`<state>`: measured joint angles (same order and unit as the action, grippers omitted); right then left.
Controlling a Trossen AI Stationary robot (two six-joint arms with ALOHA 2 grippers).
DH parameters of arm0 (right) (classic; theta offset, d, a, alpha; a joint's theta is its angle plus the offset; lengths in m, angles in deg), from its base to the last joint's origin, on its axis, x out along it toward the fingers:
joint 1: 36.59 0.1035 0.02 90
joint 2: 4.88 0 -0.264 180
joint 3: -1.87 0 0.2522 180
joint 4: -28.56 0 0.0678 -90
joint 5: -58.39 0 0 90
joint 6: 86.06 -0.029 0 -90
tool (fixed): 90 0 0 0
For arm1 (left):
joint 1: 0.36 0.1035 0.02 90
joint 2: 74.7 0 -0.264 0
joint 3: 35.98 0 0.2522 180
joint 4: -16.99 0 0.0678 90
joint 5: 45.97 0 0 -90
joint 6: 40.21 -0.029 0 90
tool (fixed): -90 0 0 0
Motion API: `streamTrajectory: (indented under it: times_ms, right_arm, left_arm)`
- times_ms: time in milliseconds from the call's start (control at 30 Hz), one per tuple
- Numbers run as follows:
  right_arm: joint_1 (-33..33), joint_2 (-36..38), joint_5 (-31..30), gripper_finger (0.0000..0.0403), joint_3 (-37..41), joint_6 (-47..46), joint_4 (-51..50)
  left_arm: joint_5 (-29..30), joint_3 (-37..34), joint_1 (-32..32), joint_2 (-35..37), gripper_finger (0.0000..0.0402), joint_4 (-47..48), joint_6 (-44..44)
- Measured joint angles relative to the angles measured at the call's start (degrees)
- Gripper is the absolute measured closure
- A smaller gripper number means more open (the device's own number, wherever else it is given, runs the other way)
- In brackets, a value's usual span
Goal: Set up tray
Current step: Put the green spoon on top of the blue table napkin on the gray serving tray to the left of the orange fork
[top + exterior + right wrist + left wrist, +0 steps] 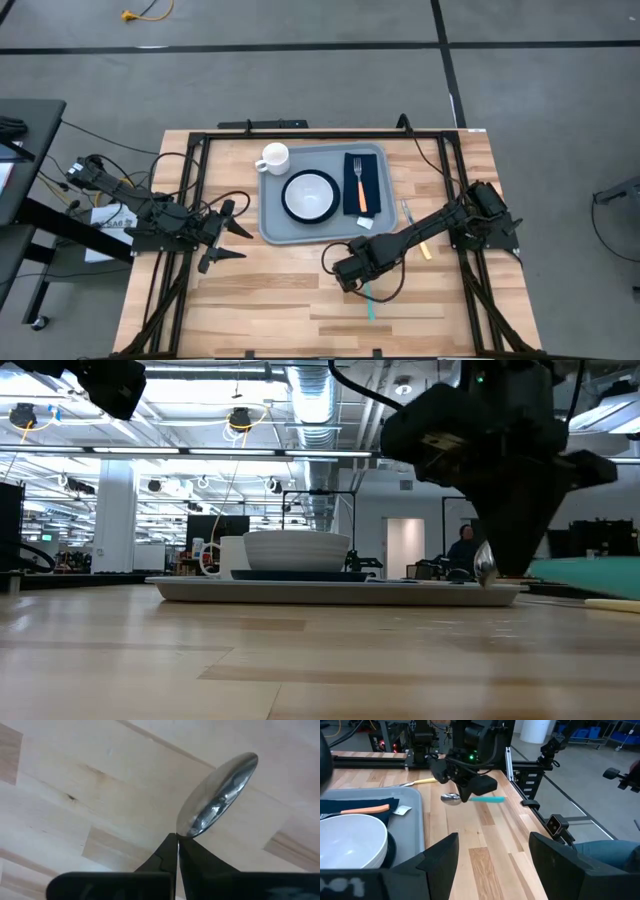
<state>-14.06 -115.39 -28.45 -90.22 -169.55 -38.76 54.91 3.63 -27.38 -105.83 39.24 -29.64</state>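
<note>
The light grey-blue tray [270,228] lies at the table's far middle. It bears a white mug [273,157], a white bowl [311,195] on a dark plate, and a navy napkin [372,172] with an orange-handled fork [359,185]. My right gripper [350,268] is just off the tray's near right corner, shut on a spoon [451,797] with a teal handle [370,300]. My left gripper [235,232] is open and empty, left of the tray. My right gripper pinches the spoon between its two fingertips [170,845] at the neck [186,831], where the metal bowl meets the handle. The fingers come from above and lie across the spoon. The spoon's bowl [220,795] sticks out past the fingertips, roughly level and a little above the table.
A yellow-handled utensil [422,243] lies on the wood right of the tray. Black frame rails [195,180] run along the table's left, right and far sides. Bare wood [280,300] stretches from the tray to the table's near edge.
</note>
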Motion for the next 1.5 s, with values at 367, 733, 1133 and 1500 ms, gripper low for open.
streamTrajectory:
  times_ms: [367,733,1133,1500]
  right_arm:
    - [-3.88,0.16,-0.45,0.0402,-6.25,5.56,-9.65]
    - [-12.17,0.16,-1.75,0.0403,-10.29,15.81,-10.64]
    - [-21.39,0.16,-2.06,0.0403,-16.6,25.02,-13.74]
    - [-31.9,0.16,-3.48,0.0403,-17.93,32.67,-11.67]
  left_arm:
    - [0.02,-0.01,0.0,0.0,0.0171,0.24,-0.35]
    - [0.0,-0.02,-0.02,0.02,0.0171,0.66,-0.33]
    - [0.02,-0.02,-0.01,0.0,0.0171,1.58,-0.35]
    - [0.02,-0.02,-0.02,0.02,0.0171,1.55,-0.35]
